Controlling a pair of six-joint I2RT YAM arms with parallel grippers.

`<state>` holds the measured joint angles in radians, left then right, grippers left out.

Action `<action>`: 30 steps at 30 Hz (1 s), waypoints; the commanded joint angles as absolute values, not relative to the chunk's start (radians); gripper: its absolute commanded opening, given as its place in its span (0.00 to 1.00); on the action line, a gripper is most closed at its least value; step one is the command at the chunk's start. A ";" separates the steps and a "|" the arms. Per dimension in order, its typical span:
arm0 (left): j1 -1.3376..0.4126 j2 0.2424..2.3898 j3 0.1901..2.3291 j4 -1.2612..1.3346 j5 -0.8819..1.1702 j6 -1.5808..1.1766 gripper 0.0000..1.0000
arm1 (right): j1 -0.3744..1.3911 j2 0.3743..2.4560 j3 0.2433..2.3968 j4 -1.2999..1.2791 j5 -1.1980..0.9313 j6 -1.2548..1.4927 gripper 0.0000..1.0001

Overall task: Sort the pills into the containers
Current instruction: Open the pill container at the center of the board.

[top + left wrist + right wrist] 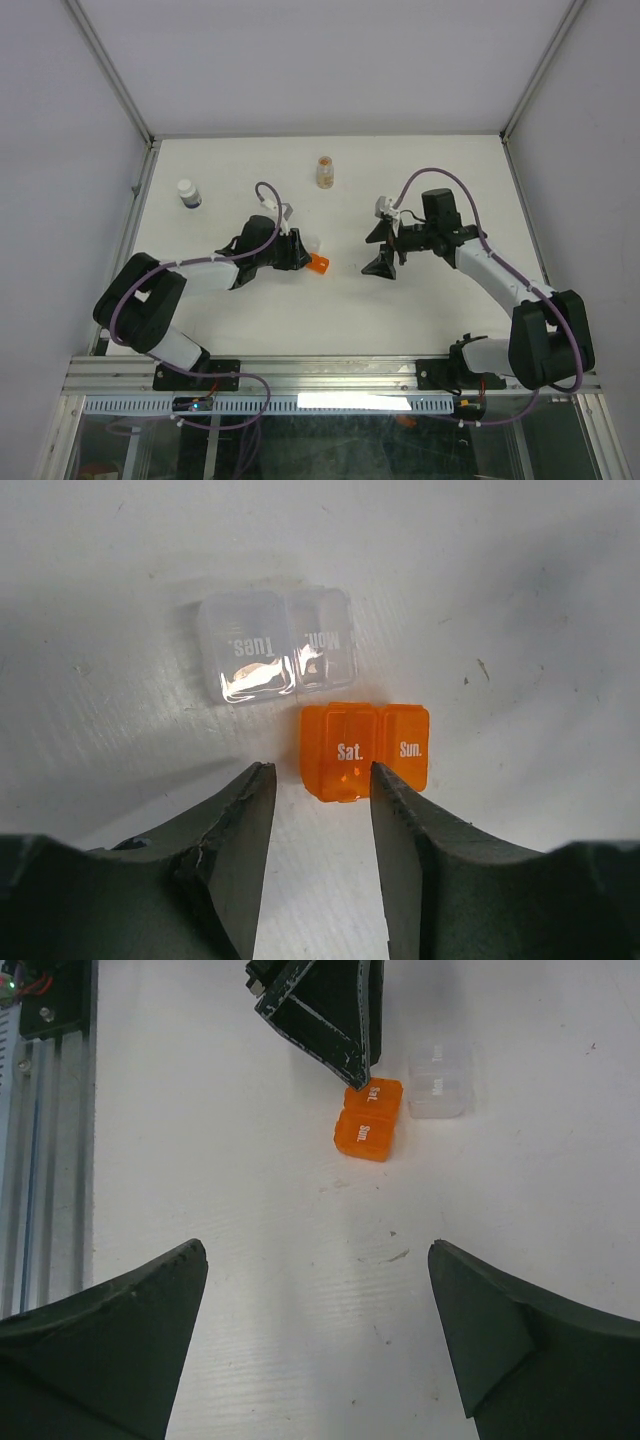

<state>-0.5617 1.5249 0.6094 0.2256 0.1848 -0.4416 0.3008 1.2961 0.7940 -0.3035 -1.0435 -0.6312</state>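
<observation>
On the white worktop (420, 300) my right end effector (318, 1245), at 3 o'clock of centre, stands wide open. My left end effector (320, 772) is partly open, with one fingertip at the Sat. cell of the orange pill box (365, 750) near centre. A clear Mon-Tues box (275, 645) lies just beside that box, the white bottle (188, 193) stands at 10 o'clock, and the vial (323, 172) at 12 o'clock holds the orange-tan pills (323, 181).
</observation>
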 commanded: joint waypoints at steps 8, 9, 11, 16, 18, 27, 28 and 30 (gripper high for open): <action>-0.563 1.580 0.632 0.349 0.306 -0.507 0.40 | 0.417 1.330 0.776 -0.216 -0.900 -0.710 0.94; -0.565 1.583 0.628 0.362 0.318 -0.514 0.39 | 0.425 1.334 0.773 -0.204 -0.890 -0.708 0.94; -0.573 1.593 0.628 0.377 0.327 -0.523 0.37 | 0.440 1.344 0.763 -0.172 -0.875 -0.694 0.93; -0.604 1.633 0.652 0.388 0.336 -0.534 0.36 | 0.493 1.380 0.728 -0.051 -0.836 -0.697 0.91; -0.610 1.639 0.654 0.393 0.338 -0.536 0.35 | 0.510 1.388 0.721 -0.008 -0.782 -0.696 0.91; -0.623 1.588 0.614 0.426 0.325 -0.538 0.38 | 0.537 1.517 0.827 -0.072 -0.827 -0.943 0.89; -0.623 1.565 0.598 0.426 0.312 -0.535 0.39 | 0.543 1.536 0.848 -0.106 -0.829 -0.957 0.88; -0.622 1.517 0.565 0.431 0.294 -0.529 0.40 | 0.549 1.564 0.866 -0.112 -0.812 -0.962 0.88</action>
<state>-0.6102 1.6268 0.6052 0.3561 0.3164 -0.5335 0.5301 1.5242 0.7864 -0.0765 -0.7921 -0.8593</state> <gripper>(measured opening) 0.390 0.883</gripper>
